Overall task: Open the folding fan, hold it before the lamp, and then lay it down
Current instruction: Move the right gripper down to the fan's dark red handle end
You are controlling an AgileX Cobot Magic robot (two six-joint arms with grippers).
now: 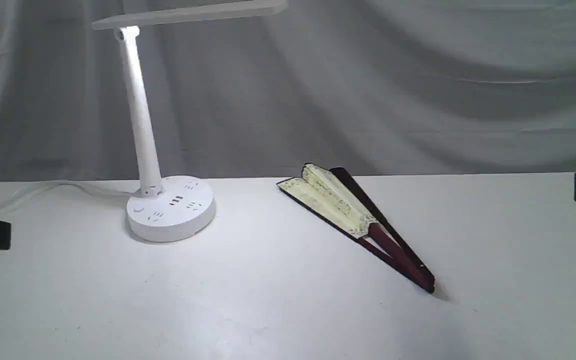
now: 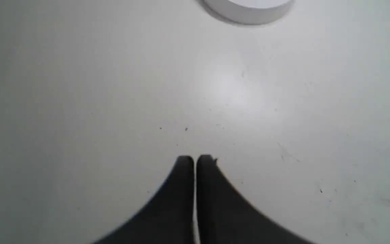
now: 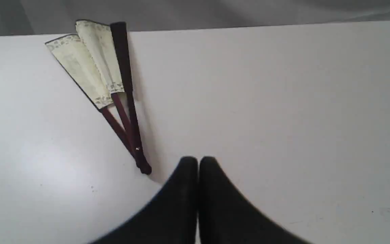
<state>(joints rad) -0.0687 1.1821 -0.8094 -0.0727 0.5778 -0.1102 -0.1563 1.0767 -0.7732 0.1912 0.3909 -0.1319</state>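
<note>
The folding fan (image 1: 353, 215) lies nearly closed on the white table, right of centre, its cream leaf slightly spread and its maroon ribs meeting at the pivot nearest the camera. In the right wrist view the fan (image 3: 100, 81) lies ahead of my right gripper (image 3: 198, 161), which is shut and empty, a short way from the pivot. The white lamp (image 1: 160, 200) stands at the left with its bar head overhead. My left gripper (image 2: 195, 159) is shut and empty above bare table, with the lamp base (image 2: 249, 10) ahead of it. Only dark edges of both arms show in the exterior view.
The lamp's white cord (image 1: 43, 190) trails off to the left along the table's back edge. A grey cloth backdrop (image 1: 368, 85) hangs behind the white table (image 1: 268, 300).
</note>
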